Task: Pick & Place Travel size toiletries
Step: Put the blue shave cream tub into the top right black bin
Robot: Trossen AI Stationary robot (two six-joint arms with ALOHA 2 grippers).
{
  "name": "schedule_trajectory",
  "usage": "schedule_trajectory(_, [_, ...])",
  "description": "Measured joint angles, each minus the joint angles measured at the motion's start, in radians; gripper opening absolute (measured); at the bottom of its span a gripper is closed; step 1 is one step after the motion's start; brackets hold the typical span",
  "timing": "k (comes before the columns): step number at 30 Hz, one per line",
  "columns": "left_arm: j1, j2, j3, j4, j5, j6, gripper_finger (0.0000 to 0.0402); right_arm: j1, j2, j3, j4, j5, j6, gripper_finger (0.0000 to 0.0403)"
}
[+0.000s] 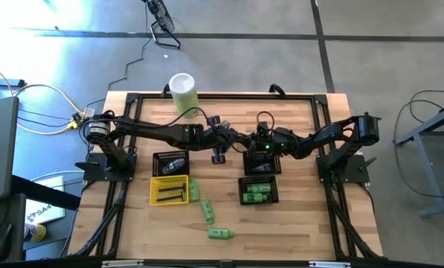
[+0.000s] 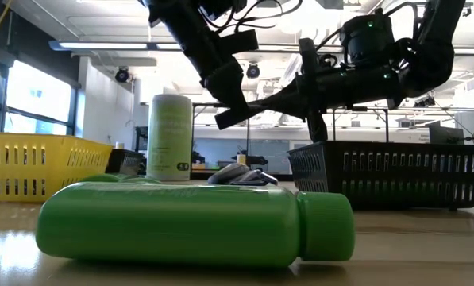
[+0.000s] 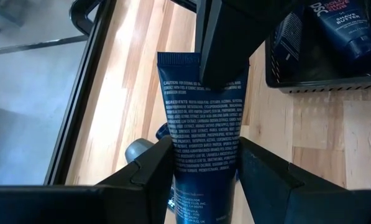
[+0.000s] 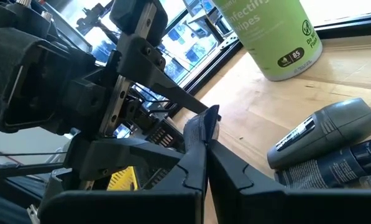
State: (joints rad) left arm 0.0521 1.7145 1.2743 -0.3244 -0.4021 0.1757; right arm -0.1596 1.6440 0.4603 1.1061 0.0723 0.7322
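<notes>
Left gripper (image 3: 205,171) holding a dark blue tube (image 3: 204,130) above the tabletop (image 1: 296,216), right gripper (image 4: 205,134) pinched shut on its end

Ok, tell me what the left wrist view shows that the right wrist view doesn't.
Left wrist only: the printed side of the dark blue tube, and a black mesh basket holding more dark tubes. Right wrist only: the pale-green canister on the wooden table. Both: the left tool grips that tube while the right tool pinches its crimped end.
</notes>
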Motion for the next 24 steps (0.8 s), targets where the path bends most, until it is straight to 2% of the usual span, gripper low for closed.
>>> schedule_trajectory(24, [0.001, 0.0, -0.001, 0.015, -0.006, 0.0, 0.0161, 0.0, 0.0, 0.0, 0.001, 0.007, -0.003, 0.0003])
